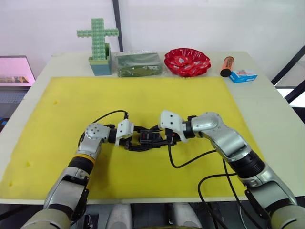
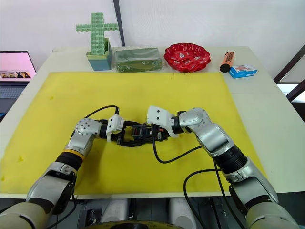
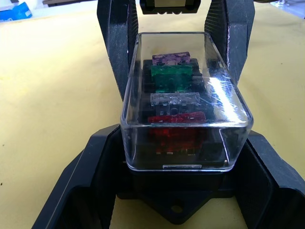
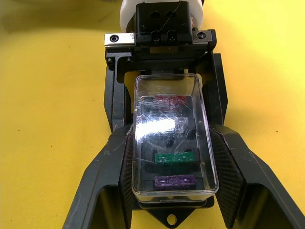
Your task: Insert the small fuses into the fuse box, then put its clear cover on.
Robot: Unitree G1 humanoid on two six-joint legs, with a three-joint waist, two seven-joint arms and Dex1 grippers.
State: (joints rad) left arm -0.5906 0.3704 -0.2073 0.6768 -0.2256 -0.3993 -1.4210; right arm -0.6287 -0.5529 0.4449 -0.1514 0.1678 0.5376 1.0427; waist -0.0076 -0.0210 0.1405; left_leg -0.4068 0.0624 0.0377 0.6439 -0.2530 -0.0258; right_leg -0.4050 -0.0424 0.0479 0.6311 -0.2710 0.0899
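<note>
The black fuse box [image 1: 148,137] is just above the middle of the yellow mat [image 1: 62,119], held from both ends. The clear cover [image 3: 183,95] sits on top of it. Under the cover four small fuses stand in a row in the slots: purple [image 3: 171,58], green [image 3: 172,74], whitish [image 3: 174,98] and red [image 3: 176,118]. My left gripper [image 1: 137,140] is shut on the fuse box at its base. My right gripper [image 1: 159,137] comes from the opposite end, its fingers [image 4: 127,162] pressed against the cover's long sides.
Along the table's far edge stand a green block cross in a teal holder [image 1: 98,43], a clear bag of green parts [image 1: 138,63], a red bowl [image 1: 187,61], an orange tube [image 1: 227,66] and a blue-and-white carton [image 1: 243,75]. Black cables [image 1: 190,160] loop on the mat near both wrists.
</note>
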